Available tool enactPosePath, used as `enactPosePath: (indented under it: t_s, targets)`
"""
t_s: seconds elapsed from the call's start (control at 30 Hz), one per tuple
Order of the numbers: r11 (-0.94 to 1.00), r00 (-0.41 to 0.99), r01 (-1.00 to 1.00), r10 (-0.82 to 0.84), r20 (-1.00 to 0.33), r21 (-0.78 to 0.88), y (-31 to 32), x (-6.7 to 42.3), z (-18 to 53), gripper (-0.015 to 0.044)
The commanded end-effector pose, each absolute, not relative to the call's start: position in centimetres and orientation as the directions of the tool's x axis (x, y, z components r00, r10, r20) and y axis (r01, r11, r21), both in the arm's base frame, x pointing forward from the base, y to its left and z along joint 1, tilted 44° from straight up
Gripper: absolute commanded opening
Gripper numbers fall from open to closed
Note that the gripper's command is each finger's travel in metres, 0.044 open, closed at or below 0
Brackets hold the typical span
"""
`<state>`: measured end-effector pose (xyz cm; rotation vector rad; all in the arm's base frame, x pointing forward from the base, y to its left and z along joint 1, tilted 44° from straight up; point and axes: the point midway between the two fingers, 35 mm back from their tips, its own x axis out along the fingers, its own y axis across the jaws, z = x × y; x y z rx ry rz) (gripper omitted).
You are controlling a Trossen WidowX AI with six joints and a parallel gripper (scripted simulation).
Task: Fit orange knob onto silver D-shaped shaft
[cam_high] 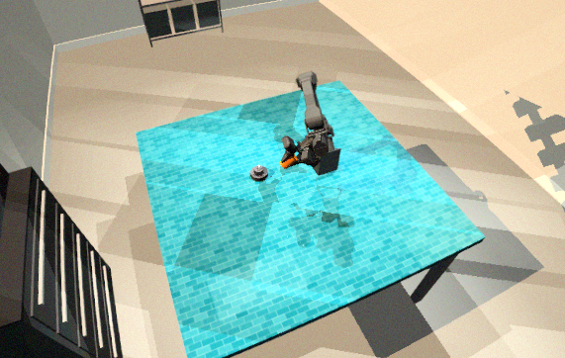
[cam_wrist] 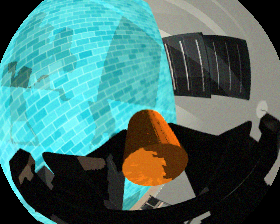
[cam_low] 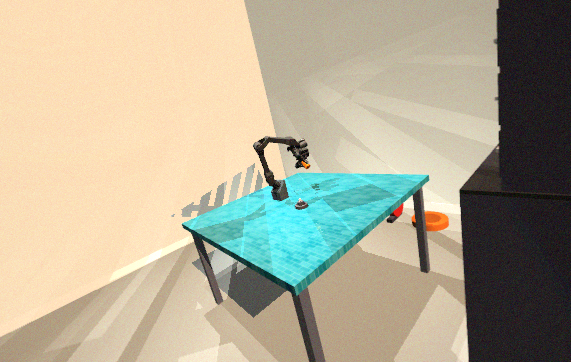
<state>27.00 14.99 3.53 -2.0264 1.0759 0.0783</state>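
Note:
The orange knob (cam_high: 289,162) (cam_low: 306,165) (cam_wrist: 151,167) is tilted in the air, well above the table. My gripper (cam_high: 295,157) (cam_low: 303,161) (cam_wrist: 147,130) is shut on it. In the wrist view the knob's near end is a partly lit round face with no hole seen; its far end is hidden. The dark round pedestal (cam_high: 259,175) (cam_low: 301,206) stands on the table, with the small silver shaft (cam_high: 259,168) (cam_low: 300,200) upright on top. The shaft's flat side is too small to make out. The pedestal does not show in the wrist view.
The turquoise tiled table (cam_high: 232,307) (cam_low: 284,250) carries the arm's base (cam_high: 328,162) (cam_low: 279,191), near the pedestal. Shadows of the arm fall on the table. A dark cabinet (cam_high: 4,297) (cam_low: 539,275) and an orange ring (cam_low: 434,221) are off the table.

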Motion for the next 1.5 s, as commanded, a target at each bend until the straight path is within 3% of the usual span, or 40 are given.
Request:
enactPosePath:
  t_s: [0.0,0.73,1.47]
  targets:
    - [-0.362,0.708,-0.636,-0.625,-0.329,-0.681,15.66,26.83,4.54,0.0000]
    - [-0.459,0.802,-0.513,-0.557,-0.214,-0.726,15.71,26.49,4.57,0.0000]
    - [-0.433,0.780,-0.546,-0.575,-0.246,-0.718,15.62,26.54,4.43,0.0000]
